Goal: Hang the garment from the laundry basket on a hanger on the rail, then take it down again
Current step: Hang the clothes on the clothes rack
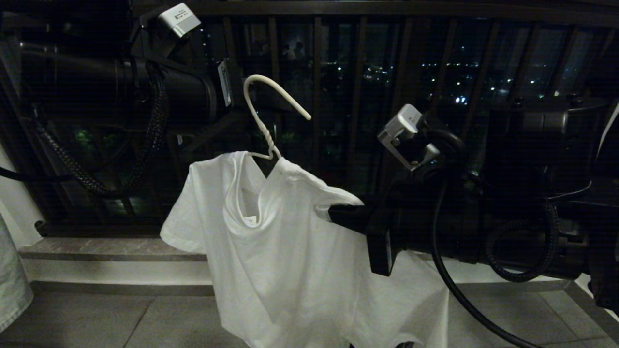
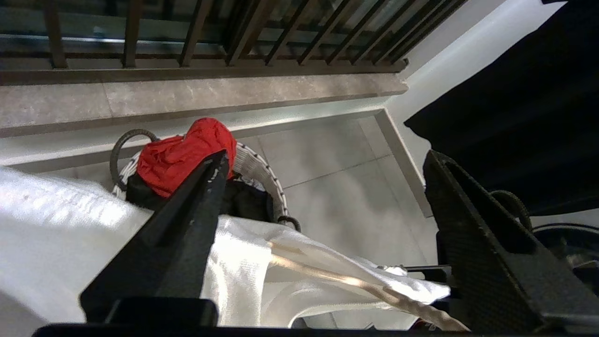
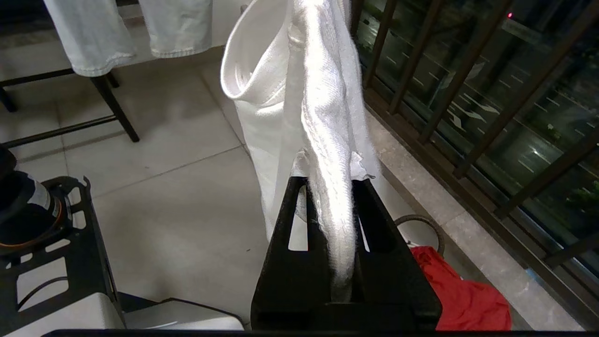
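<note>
The garment [image 1: 290, 251], a white T-shirt, hangs on the white wire hanger [image 1: 263, 121], whose hook points free into the air. My right gripper [image 3: 330, 182] is shut on a bunched fold of the garment [image 3: 323, 93] at its shoulder and holds it up. My left gripper [image 2: 326, 159] is open above the garment [image 2: 56, 220]; the hanger [image 2: 351, 281] wire runs between its spread fingers [image 2: 187, 224], apart from both. The left arm [image 1: 145, 92] reaches in from the upper left. The laundry basket [image 2: 262, 173] stands on the floor below. The rail is out of view.
A red cloth [image 2: 187, 150] and a black garment [image 2: 243, 201] lie in the basket. The dark balcony railing [image 1: 358, 96] stands close behind, over a stone ledge [image 2: 187, 93]. A drying rack with pale clothes [image 3: 93, 37] stands across the tiled floor [image 3: 178, 201].
</note>
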